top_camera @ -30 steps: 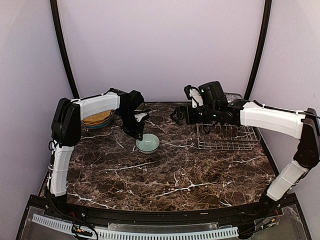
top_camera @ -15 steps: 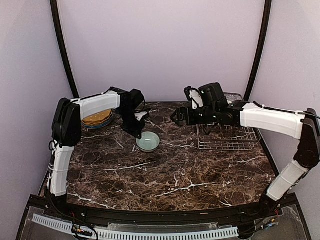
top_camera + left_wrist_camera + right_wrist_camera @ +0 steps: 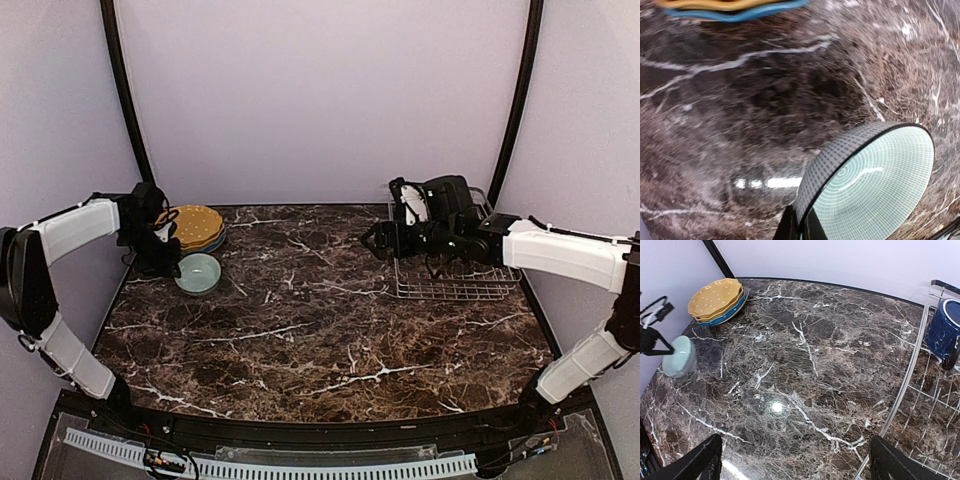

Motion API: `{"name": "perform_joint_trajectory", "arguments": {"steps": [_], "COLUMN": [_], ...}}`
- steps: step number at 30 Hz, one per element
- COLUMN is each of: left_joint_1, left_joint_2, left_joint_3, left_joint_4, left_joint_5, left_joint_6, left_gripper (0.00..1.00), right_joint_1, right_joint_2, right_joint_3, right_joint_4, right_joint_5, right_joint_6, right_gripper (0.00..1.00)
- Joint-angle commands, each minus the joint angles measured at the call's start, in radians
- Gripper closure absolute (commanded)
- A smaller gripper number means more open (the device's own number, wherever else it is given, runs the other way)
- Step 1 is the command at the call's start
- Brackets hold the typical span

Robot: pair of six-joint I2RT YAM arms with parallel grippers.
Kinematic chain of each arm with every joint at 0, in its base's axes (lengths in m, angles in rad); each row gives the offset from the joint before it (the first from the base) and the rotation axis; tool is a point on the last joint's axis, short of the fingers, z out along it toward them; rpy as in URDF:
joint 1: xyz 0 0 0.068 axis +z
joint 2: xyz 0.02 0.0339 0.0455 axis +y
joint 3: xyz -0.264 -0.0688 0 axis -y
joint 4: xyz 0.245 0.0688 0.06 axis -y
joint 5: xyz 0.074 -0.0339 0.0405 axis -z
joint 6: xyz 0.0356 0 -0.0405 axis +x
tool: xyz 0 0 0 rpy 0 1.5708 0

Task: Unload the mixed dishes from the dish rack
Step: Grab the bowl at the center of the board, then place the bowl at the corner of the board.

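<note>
**A:** One worktop point(image 3: 330, 330), and where on it is the dish rack?

**B:** The dish rack point(image 3: 452, 284) is at the far right corner, tight against the side edge. The right jaws hang just left of the rack, spread wide and holding nothing.

**A:** What's already out?

**B:** The yellow plates point(image 3: 196, 222), stacked on the blue plate point(image 3: 729, 313). They're well left of the rack, level with its far side. I'd guess they were parked there to keep the middle free. The dark navy mug point(image 3: 946, 330) sits inside the rack, toward its far end.

**A:** And the small pale greenish bowl?

**B:** The small pale greenish bowl point(image 3: 199, 272) is also well left of the rack, level with its near side. The left jaws are clamped on its rim, probably the only thin edge to pinch. It hangs tilted, and I can't tell if it touches the marble.

**A:** Any room?

**B:** There's broad open marble between bowl and rack. On the bowl's far side from the rack, the worktop edge is close.
</note>
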Motion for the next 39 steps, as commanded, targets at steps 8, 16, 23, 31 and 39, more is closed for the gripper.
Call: {"name": "perform_joint_trajectory", "arguments": {"steps": [8, 16, 23, 31, 39], "left_joint_1": [0.37, 0.384, 0.388, 0.387, 0.383], "left_joint_2": [-0.197, -0.052, -0.017, -0.05, -0.235], "left_joint_3": [-0.187, -0.17, -0.163, -0.184, -0.194], "left_joint_4": [0.136, 0.202, 0.227, 0.205, 0.206], "left_joint_5": [0.031, 0.045, 0.051, 0.021, -0.033], "left_joint_6": [-0.1, -0.119, -0.13, -0.109, -0.083], "left_gripper": [0.99, 0.99, 0.99, 0.64, 0.36], "right_joint_1": [-0.035, -0.036, -0.038, -0.038, -0.038], "right_joint_2": [-0.053, -0.129, -0.117, -0.102, -0.1], "right_joint_3": [-0.069, -0.102, -0.095, -0.081, -0.072], "right_joint_4": [0.086, 0.071, 0.064, 0.063, 0.041], "right_joint_5": [-0.031, 0.006, -0.001, -0.013, 0.012], "right_joint_6": [-0.012, -0.005, 0.004, 0.013, 0.006], "right_gripper": [0.01, 0.01, 0.01, 0.01, 0.01]}}
